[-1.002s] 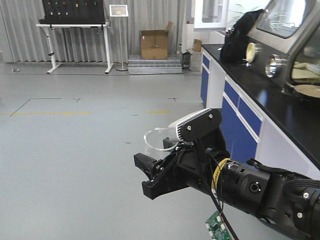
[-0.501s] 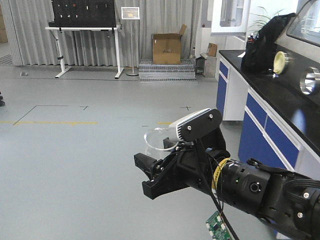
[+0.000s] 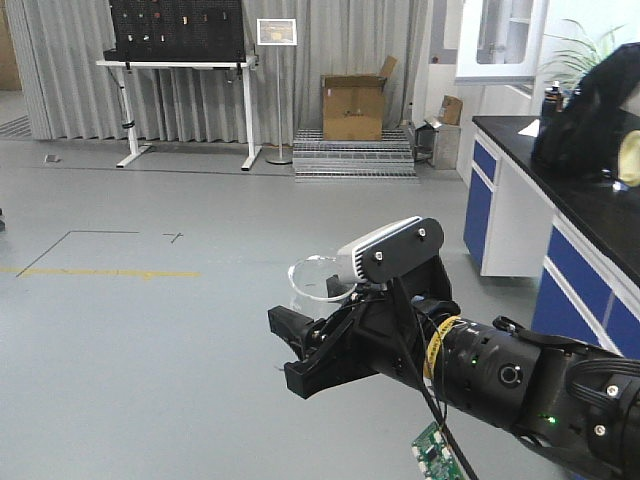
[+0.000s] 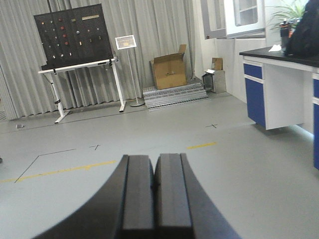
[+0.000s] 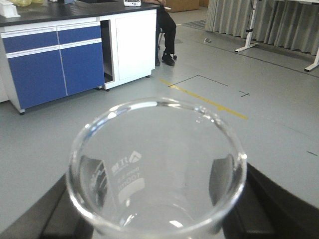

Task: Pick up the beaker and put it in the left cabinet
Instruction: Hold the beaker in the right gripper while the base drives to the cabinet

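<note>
The beaker (image 5: 157, 164), clear glass with a flared rim and white marks, fills the lower part of the right wrist view, and I look down into its mouth. My right gripper (image 5: 159, 211) is shut on it, a dark finger (image 5: 62, 211) on each side. In the front view the beaker's rim (image 3: 318, 278) rises just above the right gripper (image 3: 287, 352), held over the floor. In the left wrist view my left gripper (image 4: 153, 172) is shut with nothing between its pads. The left cabinet is out of view.
A black-topped bench with blue doors (image 3: 590, 270) runs along the right, with a black bag (image 3: 585, 105) on it. At the back stand a pegboard table (image 3: 180, 70), a sign stand (image 3: 277, 35) and a cardboard box (image 3: 352, 100). A seated person's legs (image 5: 167, 35) show beside another bench.
The whole background has slid to the right in the front view, so my view has swung left. The right arm and beaker keep the same pose in the frame.
</note>
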Tool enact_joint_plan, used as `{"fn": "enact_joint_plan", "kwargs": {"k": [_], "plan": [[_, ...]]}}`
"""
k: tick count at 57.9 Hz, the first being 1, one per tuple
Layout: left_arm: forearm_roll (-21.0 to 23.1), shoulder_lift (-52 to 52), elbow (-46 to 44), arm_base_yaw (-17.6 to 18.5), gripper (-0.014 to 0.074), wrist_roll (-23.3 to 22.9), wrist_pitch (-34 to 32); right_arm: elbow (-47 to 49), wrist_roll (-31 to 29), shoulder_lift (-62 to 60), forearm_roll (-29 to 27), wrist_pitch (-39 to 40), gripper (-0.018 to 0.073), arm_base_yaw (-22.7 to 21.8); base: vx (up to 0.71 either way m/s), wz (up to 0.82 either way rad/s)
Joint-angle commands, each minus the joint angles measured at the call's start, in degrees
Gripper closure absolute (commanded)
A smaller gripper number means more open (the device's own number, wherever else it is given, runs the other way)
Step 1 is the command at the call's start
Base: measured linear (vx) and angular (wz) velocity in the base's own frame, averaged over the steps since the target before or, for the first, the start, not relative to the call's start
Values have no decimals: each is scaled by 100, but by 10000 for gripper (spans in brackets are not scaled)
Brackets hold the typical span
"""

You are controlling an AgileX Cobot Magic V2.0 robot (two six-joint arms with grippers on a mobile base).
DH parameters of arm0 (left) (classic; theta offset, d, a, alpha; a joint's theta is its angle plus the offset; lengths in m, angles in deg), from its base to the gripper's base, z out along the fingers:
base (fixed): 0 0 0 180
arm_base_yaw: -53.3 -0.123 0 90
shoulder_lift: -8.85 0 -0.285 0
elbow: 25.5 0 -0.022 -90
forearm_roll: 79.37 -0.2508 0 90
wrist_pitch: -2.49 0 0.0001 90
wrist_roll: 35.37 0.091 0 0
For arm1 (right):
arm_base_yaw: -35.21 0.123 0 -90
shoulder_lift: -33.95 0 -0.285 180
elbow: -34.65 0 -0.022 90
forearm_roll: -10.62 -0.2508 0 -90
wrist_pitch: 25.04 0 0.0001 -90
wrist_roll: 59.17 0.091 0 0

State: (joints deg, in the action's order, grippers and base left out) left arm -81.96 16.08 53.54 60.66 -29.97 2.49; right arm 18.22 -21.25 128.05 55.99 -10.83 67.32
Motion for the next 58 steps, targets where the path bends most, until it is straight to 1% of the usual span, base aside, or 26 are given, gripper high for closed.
{"fn": "enact_joint_plan", "kwargs": {"k": [1,30,58], "plan": [[18,-106,90,3,595,-15,-428,174,-6,-228,-73,327,565,2,68,7],[18,-106,90,3,595,-15,-428,174,-6,-228,-73,331,565,2,69,4],[18,-106,90,3,595,-15,-428,174,-6,-228,-73,333,565,2,75,-3]]}}
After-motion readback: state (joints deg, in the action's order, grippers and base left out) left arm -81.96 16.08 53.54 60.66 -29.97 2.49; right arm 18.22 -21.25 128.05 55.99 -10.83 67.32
